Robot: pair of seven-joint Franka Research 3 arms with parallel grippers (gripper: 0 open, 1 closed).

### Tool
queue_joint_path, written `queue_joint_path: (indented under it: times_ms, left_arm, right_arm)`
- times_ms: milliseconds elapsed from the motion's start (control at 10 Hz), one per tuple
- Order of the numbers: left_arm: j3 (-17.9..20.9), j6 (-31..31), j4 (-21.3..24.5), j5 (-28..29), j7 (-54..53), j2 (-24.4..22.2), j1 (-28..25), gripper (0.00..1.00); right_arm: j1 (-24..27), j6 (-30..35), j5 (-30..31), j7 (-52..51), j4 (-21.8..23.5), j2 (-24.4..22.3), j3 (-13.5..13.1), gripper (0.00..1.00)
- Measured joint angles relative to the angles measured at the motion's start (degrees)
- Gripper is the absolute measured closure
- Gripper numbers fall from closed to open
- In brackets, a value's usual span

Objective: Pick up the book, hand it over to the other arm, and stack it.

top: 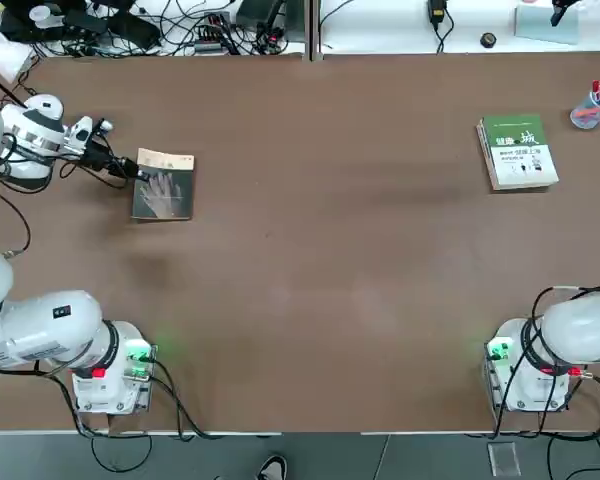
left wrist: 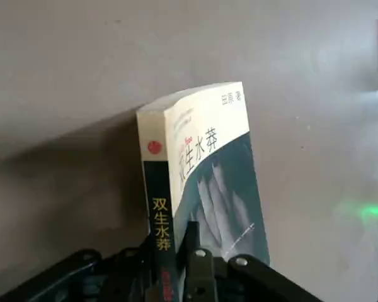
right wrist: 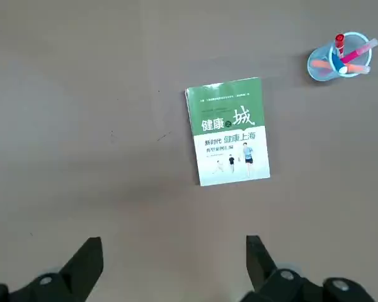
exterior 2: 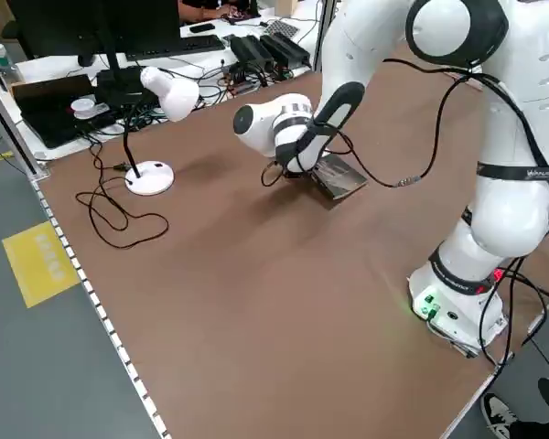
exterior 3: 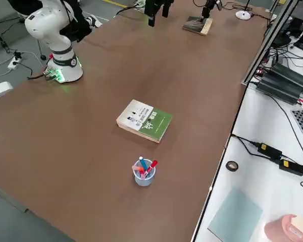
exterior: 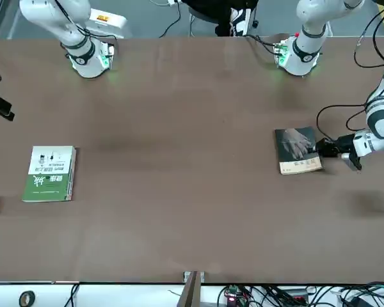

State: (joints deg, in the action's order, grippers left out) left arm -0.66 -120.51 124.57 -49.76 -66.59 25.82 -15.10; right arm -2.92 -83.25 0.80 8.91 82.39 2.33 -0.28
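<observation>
In the top view, the book (top: 164, 186) is seen on the brown table (top: 330, 260), far from the green-and-white book (top: 518, 151) that serves as landmark. The left pincer (top: 132, 168) is pressed onto the edge of the dark book that faces away from that landmark. A cup of pens (top: 592, 106) is seen just beyond the green-and-white book, toward the table's corner.

In the front view, the book's right edge is seen pinched by the left pincer (exterior: 320, 148), well apart from the green-and-white book (exterior: 50, 173).

In the left wrist view, the book (left wrist: 205, 182) is shown clamped between 2 black fingers (left wrist: 190, 248), its far end resting on the table.

In the right wrist view, the right pincer (right wrist: 173, 251) is shown spread wide, above the table and short of the green-and-white book (right wrist: 227, 131); nothing is held.
</observation>
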Motion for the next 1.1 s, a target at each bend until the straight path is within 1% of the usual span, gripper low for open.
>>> queue_joint_path:
  times_ms: [500,900,1100]
  left_arm:
    - [0.03,7.62,-2.14,-0.23,0.36,-0.01,-0.06,0.83]
    - [-0.07,15.77,-7.01,-0.36,6.15,-1.00,0.07,0.83]
    - [-1.06,18.99,-9.26,-0.36,10.18,-2.28,0.12,0.83]
  right_arm:
    - [0.01,-0.04,0.00,0.00,0.00,0.00,-0.04,0.00]
    - [0.02,-0.04,0.00,0.00,0.00,0.00,-0.07,0.00]
    - [0.03,-0.04,0.00,0.00,0.00,0.00,-0.07,0.00]
